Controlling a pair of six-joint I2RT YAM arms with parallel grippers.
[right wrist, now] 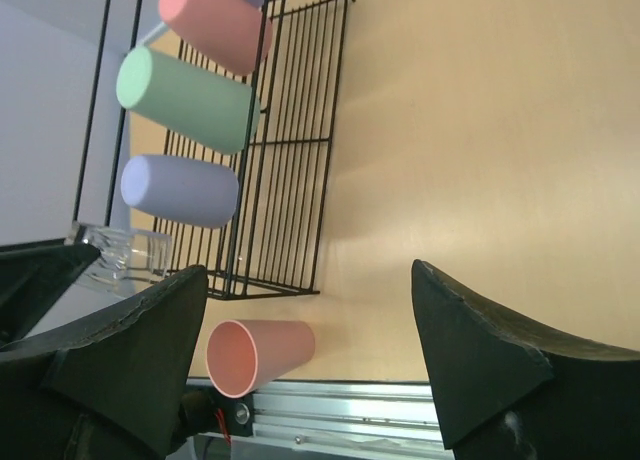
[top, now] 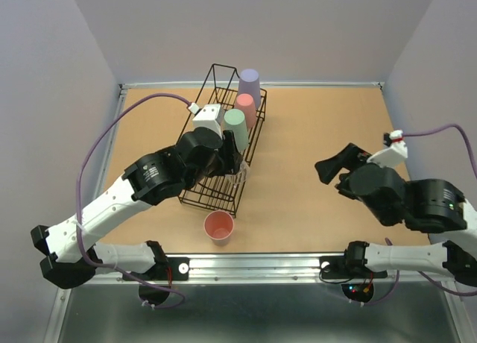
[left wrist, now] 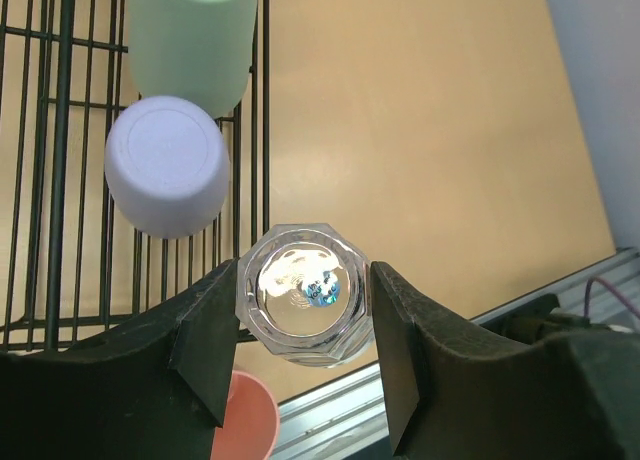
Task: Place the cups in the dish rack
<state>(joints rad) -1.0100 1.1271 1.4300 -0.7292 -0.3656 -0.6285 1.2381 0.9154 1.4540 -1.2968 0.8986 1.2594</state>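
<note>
Black fingers of the left gripper [left wrist: 303, 320] press against both sides of the clear tumbler [left wrist: 305, 295], which is held upside down with its faceted base facing the wrist camera. The tumbler is at the near right corner of the dish rack [left wrist: 62, 180]. I cannot tell whether its rim already rests on the wires.

Just beyond it in the same row stand an inverted lavender cup [left wrist: 167, 165] and then the mint green cup [left wrist: 190, 35]. Further along the rack come a salmon-pink cup [right wrist: 215, 25] and the second lavender cup [top: 249, 83]. That makes four cups racked, with the clear one being placed as the fifth.

One salmon-pink tumbler [top: 219, 227] is left on the table [top: 313, 134], mouth up, just off the rack's near end. The right gripper [right wrist: 308, 275] hangs spread wide and empty over bare table, well apart from the rack.

The next move is probably to lower the clear tumbler until the wires carry it. The fingers should then part without knocking the lavender neighbour. After that, the pink tumbler must be picked up and turned over.
</note>
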